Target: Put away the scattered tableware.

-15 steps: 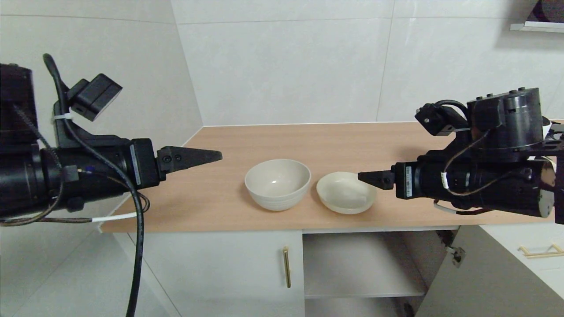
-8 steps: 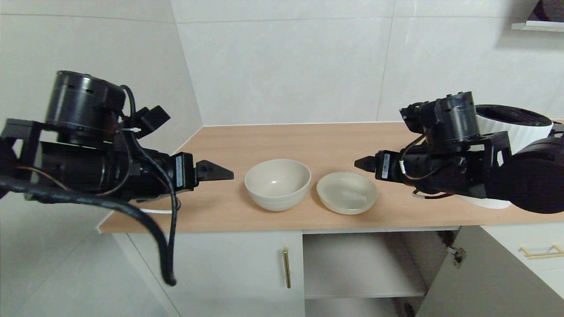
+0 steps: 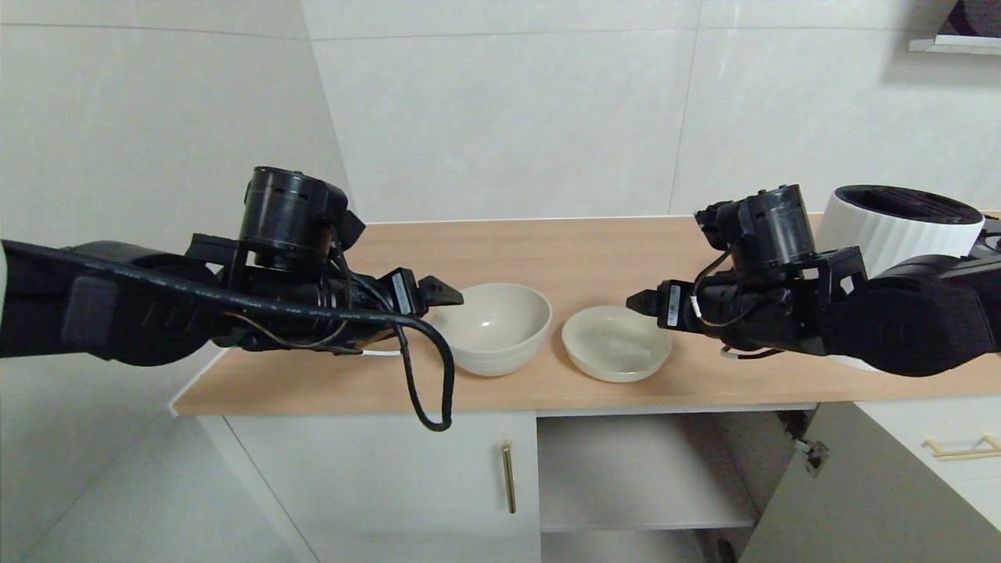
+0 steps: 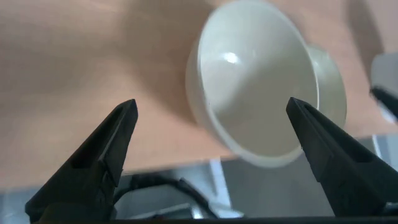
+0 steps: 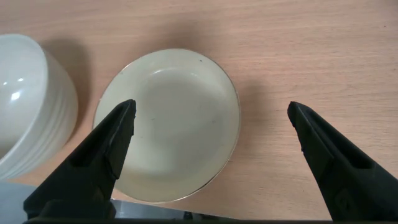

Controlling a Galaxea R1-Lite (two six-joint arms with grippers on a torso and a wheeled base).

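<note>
On the counter (image 3: 594, 250) — one deep bowl (image 3: 493, 327), one shallow dish (image 3: 616, 342)

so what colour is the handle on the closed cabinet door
The cabinet door handle is gold; head view shows it best.

1. The head camera looks forward and down at the counter (image 3: 594, 250) from a little way back.
2. The left wrist camera looks down, close over the deep bowl (image 4: 255, 93), from its 9 o'clock side.
3. The right wrist camera looks down, close over the flat bowl (image 5: 171, 124), from 3 o'clock.
4. All three see both bowls.
</note>
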